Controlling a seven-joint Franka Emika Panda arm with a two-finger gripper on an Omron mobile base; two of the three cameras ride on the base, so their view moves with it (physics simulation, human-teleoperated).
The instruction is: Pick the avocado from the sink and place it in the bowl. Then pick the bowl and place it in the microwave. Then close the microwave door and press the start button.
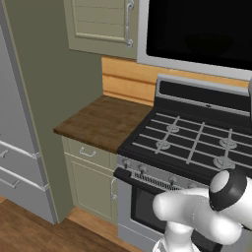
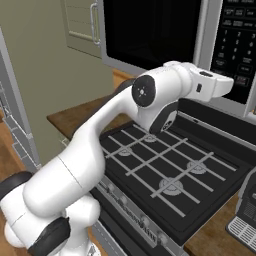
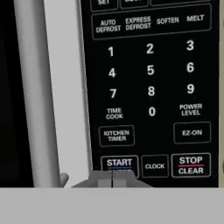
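The microwave (image 2: 220, 105) hangs above the stove with its door (image 2: 150, 35) shut, and the black glass hides the inside. The door's long silver bar handle (image 3: 37, 96) stands just left of the black keypad panel (image 3: 151, 87). My gripper (image 3: 113, 180) is shut, its two tips pressed together right at the lower edge of the START button (image 3: 119, 162). In the right base view the gripper (image 2: 233, 83) reaches up against the keypad (image 2: 239, 40). The avocado, the bowl and the sink are out of view.
A black-and-steel gas stove (image 1: 197, 142) sits below the microwave. A wooden counter (image 1: 103, 120) lies to its left, with green-grey cabinets (image 1: 98, 22) above and a tall steel fridge (image 1: 17, 147) at far left. A dark appliance (image 2: 247, 210) stands right of the stove.
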